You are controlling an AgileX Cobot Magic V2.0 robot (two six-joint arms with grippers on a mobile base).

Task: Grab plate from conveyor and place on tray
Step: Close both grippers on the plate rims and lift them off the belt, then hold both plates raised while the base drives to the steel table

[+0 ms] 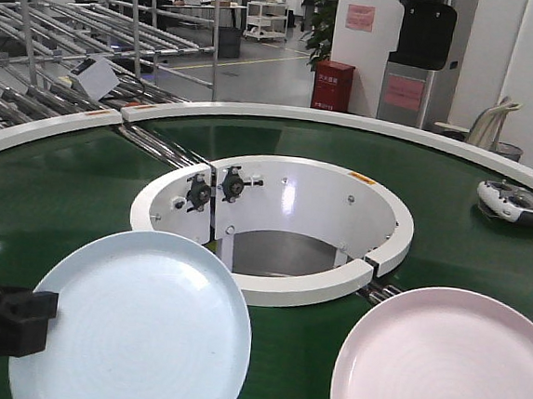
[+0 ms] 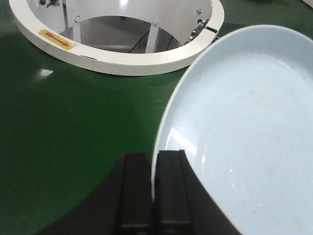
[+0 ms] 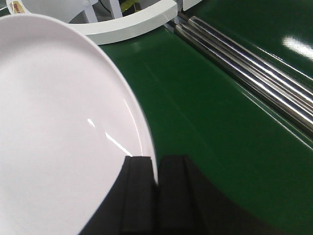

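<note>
Pale blue plate [image 1: 134,323] and pale pink plate [image 1: 448,365], each pinched at its rim.
Left fingers [image 2: 134,191] clamp the blue plate at 9 o'clock, over the dark green belt of the conveyor [image 1: 63,182]; right fingers [image 3: 139,196] clamp the pink plate at 5 o'clock. Both plates are round, glossy and smooth, with faint concentric rings. Steel roller strips [image 3: 244,63] run out from the white central ring [image 1: 268,284].

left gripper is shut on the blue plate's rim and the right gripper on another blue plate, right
No: the right gripper is shut on a pink plate, as the right wrist view shows. The left gripper does grip the blue plate by its rim.
</note>
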